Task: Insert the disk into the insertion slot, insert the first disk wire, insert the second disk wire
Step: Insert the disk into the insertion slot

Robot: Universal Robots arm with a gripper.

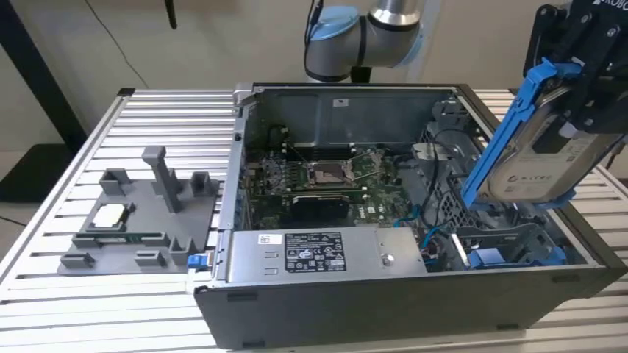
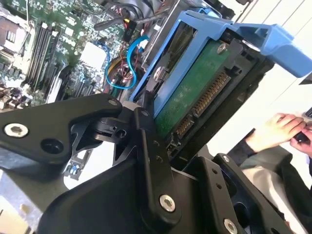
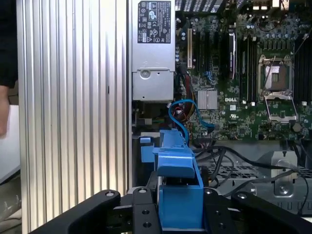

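The disk (image 1: 530, 158) is held clamped in the tool (image 1: 579, 95) at the upper right of the exterior view, tilted, its lower end above the insertion slot (image 1: 501, 237), not yet inserted.
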